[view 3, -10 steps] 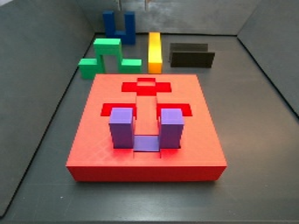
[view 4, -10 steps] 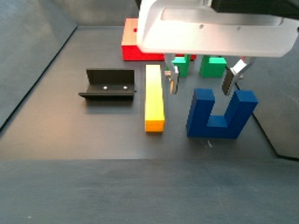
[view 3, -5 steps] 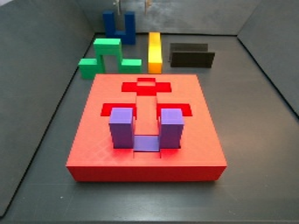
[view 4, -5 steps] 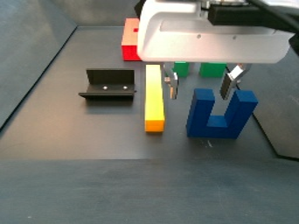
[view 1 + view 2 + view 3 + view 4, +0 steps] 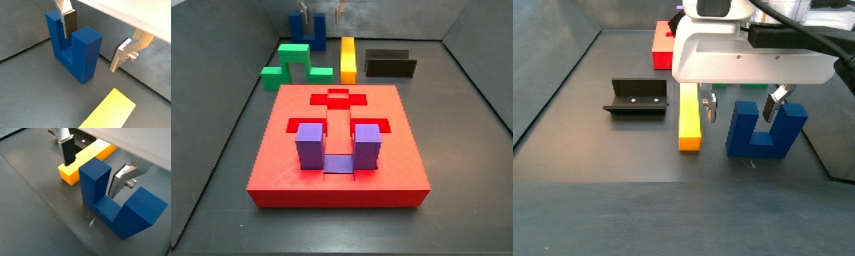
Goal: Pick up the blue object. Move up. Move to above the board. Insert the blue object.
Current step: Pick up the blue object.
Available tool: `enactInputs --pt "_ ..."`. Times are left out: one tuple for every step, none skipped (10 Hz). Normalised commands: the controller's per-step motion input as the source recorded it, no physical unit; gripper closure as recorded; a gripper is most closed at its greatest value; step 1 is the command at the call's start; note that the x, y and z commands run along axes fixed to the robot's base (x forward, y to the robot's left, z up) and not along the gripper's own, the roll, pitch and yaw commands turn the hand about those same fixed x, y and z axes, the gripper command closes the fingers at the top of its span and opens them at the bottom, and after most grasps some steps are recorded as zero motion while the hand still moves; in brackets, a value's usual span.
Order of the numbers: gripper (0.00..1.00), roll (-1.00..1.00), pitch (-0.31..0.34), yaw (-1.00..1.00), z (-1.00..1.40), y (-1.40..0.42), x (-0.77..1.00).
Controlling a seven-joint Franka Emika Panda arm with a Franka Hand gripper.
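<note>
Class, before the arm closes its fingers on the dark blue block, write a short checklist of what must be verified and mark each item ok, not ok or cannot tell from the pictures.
1. The gripper is open: ok, both fingers stand apart with a wide gap.
2. Fingers straddle one prong of the blue block: ok, one finger sits in the slot between the prongs and the other finger stands outside the prong.
3. Pads touch the prong: not ok, a gap shows at the outer finger.
4. Blue block stands upright on the floor: ok in a side view.
5. Yellow bar is clear of the fingers: ok, it lies beside the block, apart.
6. A free recess fits on the red board: cannot tell; a purple block fills one.
</note>
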Motion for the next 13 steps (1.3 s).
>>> enactInputs --pt "0.00 -0.34 -0.309 -0.05 -0.07 0.08 -0.05" --pt "0.00 -0.36 -0.331 -0.07 -0.03 0.07 -0.09" --pt "0.00 -0.37 -0.333 -0.08 -0.03 0.06 -0.05" --pt "0.00 -0.14 -0.176 -0.06 0.00 0.00 0.00" --pt "0.00 0.00 -0.020 -0.01 -0.03 0.00 0.00" --pt "0.00 0.00 -0.011 -0.03 -0.04 -0.04 0.00" --pt "0.00 0.02 -0.004 -0.01 -0.04 -0.01 0.00" --pt "0.00 0.00 -0.023 -0.02 -0.03 0.00 0.00" --pt "0.00 0.00 0.000 -0.04 0.00 0.00 0.00" --pt "0.00 0.00 -0.007 -0.08 0.00 -0.01 0.00" --pt "0.00 0.01 -0.026 -0.11 0.00 -0.06 0.00" --pt "0.00 0.00 0.000 0.00 0.00 0.00 0.00" --pt "1.00 0.00 0.000 0.00 0.00 0.00 0.00"
